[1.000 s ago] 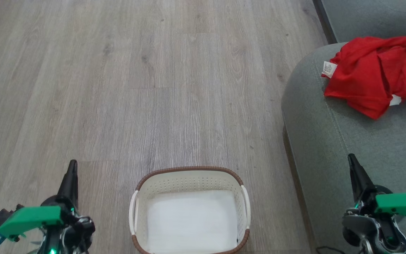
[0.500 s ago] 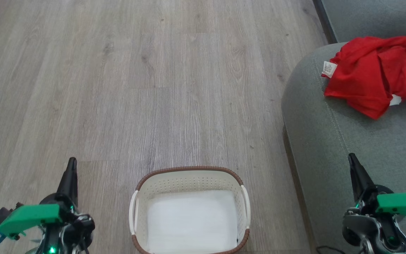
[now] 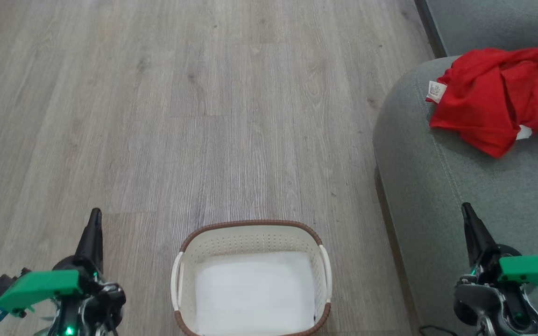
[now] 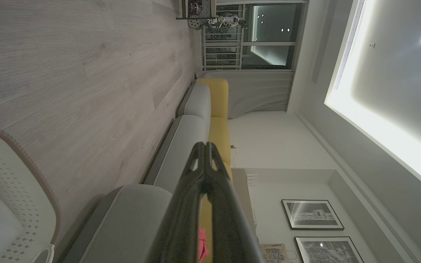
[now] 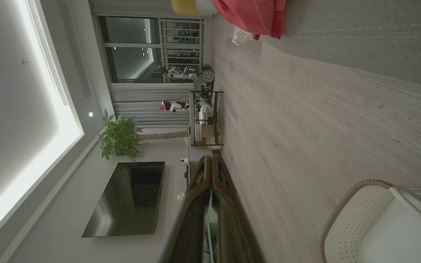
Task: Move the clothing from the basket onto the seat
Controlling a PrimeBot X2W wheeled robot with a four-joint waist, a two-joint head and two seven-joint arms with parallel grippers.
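Observation:
The red clothing (image 3: 498, 100) lies crumpled on the grey seat (image 3: 437, 186) at the upper right, its white label (image 3: 435, 91) near the rounded edge; it shows too in the right wrist view (image 5: 258, 16). The cream basket (image 3: 250, 229) with the brown rim stands on the floor at bottom centre, only its white bottom showing inside. My left gripper (image 3: 95, 215) is shut, left of the basket, holding nothing. My right gripper (image 3: 465, 208) is shut over the seat's front part, nothing in it. Both pairs of fingers (image 4: 205, 160) (image 5: 210, 164) lie pressed together in the wrist views.
Grey wood-look floor (image 3: 203, 116) stretches ahead and to the left. The sofa continues along the wall with yellow cushions (image 4: 217, 98). A rack with small machines (image 5: 203, 117), a potted plant (image 5: 119, 137) and a dark screen (image 5: 126, 197) stand far across the room.

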